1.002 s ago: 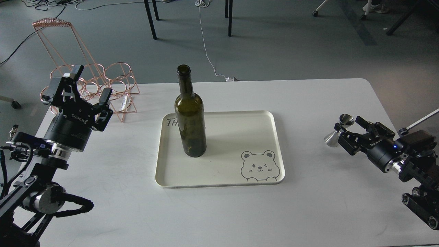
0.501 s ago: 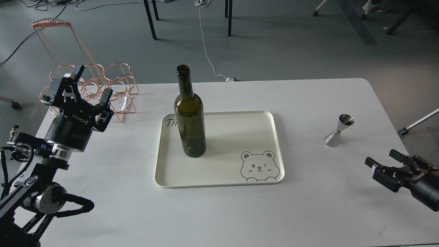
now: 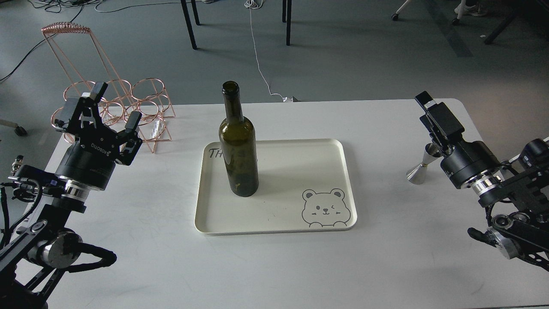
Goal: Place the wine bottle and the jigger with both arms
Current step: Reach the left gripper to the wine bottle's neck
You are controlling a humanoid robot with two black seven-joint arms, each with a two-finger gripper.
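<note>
1. Head view: A tall dark olive-green glass wine bottle (image 3: 238,141), long-necked and unlabelled, is seen standing upright in the left part of a cream rectangular tray (image 3: 339,150) printed with a bear face, on a white table (image 3: 274,266).
2. A small shiny silver hourglass-shaped metal jigger (image 3: 421,169) is seen upright on the table, well to the right of the tray and partly hidden behind the right arm.
3. The left gripper (image 3: 110,112) is raised at the table's left edge, fingers spread and holding nothing, before a copper wire rack (image 3: 116,103).
4. The right gripper (image 3: 434,112) is pointed up and back above the jigger; whether its fingers are apart cannot be told.
</note>
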